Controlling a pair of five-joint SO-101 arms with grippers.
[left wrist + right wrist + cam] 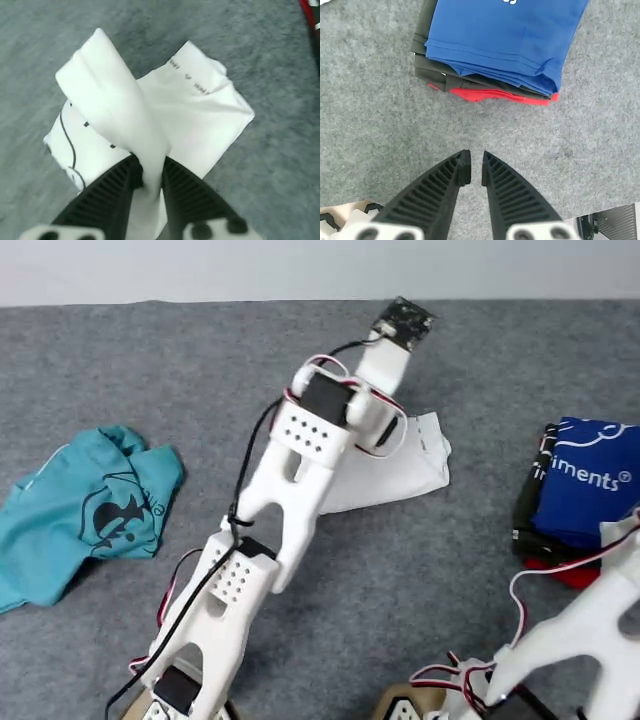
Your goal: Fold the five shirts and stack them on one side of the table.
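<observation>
Grey felt bench (120, 370) under everything, pale wall (300, 270) strip along far edge. Left arm (290, 470) stretched from near edge out to mid-bench. Left claw (148, 172) clamped on a raised fold of white shirt (200, 115), fabric pinched between both fingers and lifted off the rest. Remainder of white shirt lying partly folded on mid-bench, small print near one edge, thin dark line markings on another part. Teal shirt (90, 505) crumpled and unfolded at left side of bench, well apart from white one. Stack at right side of bench: blue shirt (585, 480) on top, black shirt (530, 510) under it, red shirt (495, 95) at bottom, edges roughly lined up. Right claw (471, 170) hovering over bare bench near the stack, not touching it, all but closed, thin slit between tips, gripping nothing. Right arm (590, 630) low at near right corner of bench, beside the stack.
</observation>
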